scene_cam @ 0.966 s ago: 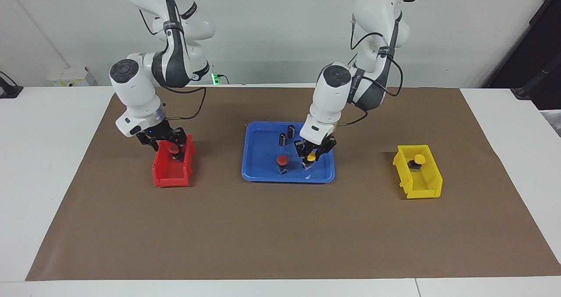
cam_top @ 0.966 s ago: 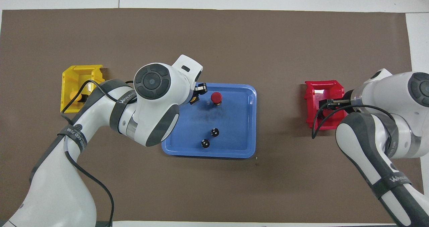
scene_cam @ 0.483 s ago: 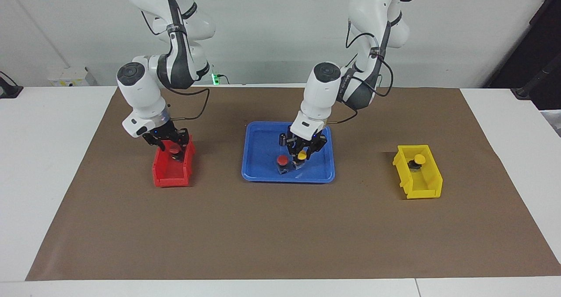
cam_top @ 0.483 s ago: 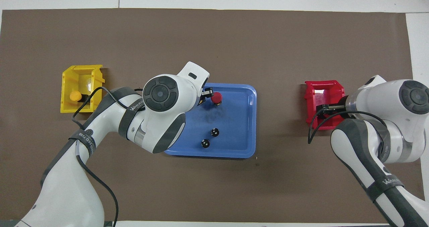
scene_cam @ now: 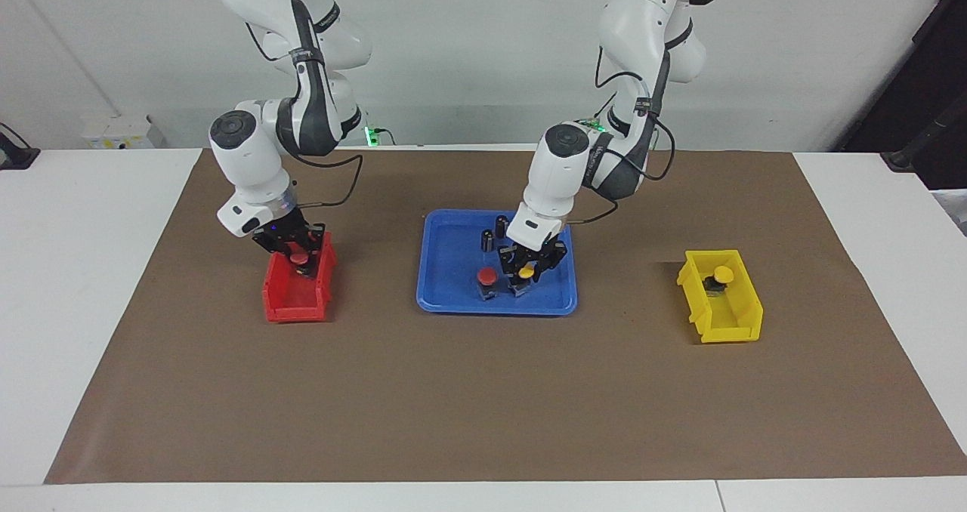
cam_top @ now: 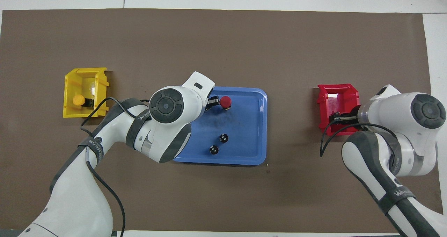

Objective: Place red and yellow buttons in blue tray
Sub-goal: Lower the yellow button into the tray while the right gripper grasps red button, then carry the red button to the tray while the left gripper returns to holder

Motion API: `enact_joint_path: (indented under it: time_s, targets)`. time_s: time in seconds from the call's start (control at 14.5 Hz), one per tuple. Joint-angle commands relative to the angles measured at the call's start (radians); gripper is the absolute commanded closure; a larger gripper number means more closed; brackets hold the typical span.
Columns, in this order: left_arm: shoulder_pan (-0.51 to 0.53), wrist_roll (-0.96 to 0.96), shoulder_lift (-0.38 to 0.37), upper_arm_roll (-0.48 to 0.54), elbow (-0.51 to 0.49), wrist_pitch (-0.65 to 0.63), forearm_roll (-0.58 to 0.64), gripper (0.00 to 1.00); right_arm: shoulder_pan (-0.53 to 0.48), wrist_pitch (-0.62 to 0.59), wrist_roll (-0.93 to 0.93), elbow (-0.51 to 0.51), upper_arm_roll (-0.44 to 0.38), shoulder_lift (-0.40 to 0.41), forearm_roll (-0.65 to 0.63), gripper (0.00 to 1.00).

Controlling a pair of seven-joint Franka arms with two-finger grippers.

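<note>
Two arms at work over the tray and the red bin

The white bench [scene_cam: 91, 270] carries a wide brown mat [scene_cam: 483, 391], and the blue tray [scene_cam: 453, 300] lies at the middle of that mat; every place below is given from the tray.

The left arm reaches down into the tray. Its end effector [scene_cam: 526, 272] stands around a yellow button [scene_cam: 526, 273] that sits in the tray's half toward the left arm's end of the bench; its fingers look parted on either side of the cap, though whether they have let go of it I cannot tell.

The right arm reaches down into a small red bin [scene_cam: 295, 304], which stands well apart from the tray toward the right arm's end of the bench. Its end effector [scene_cam: 301, 259] is closing around a red button [scene_cam: 300, 258] inside that bin, at the bin's end nearer the robots.

A small yellow bin [scene_cam: 729, 323] stands well apart from the tray toward the left arm's end of the bench, and a second yellow button [scene_cam: 723, 274] rests inside it.

In the tray, a second red button [scene_cam: 487, 276] stands just beside the yellow one. Two small dark cylinders [scene_cam: 493, 232] stand in the tray too, nearer to the robots than both buttons.
</note>
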Motion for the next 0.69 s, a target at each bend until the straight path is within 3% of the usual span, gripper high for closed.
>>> enact_joint_path:
  time_s: [0.0,0.21,0.28,0.34,0.48,0.62]
  targets:
    - [-0.006,0.022,-0.031,0.007,-0.007,0.005,-0.02,0.13,-0.005,-0.068,-0.025,0.065,0.011,-0.005,0.014,0.74]
    - [-0.001,0.029,-0.05,0.013,0.004,-0.02,-0.02,0.07,0.023,-0.308,-0.022,0.305,0.014,0.059,0.014,0.74]
    - [0.016,0.037,-0.069,0.016,0.021,-0.07,-0.02,0.0,0.046,-0.387,0.001,0.397,0.014,0.085,0.014,0.74]
    - [0.046,0.069,-0.084,0.016,0.045,-0.146,-0.014,0.0,0.066,-0.445,0.065,0.477,0.014,0.116,0.012,0.74]
    - [0.131,0.283,-0.115,0.015,0.091,-0.279,-0.014,0.0,0.157,-0.467,0.203,0.574,0.014,0.162,0.015,0.74]
    - [0.209,0.373,-0.136,0.028,0.102,-0.324,-0.011,0.0,0.256,-0.374,0.402,0.568,0.017,0.182,0.027,0.74]
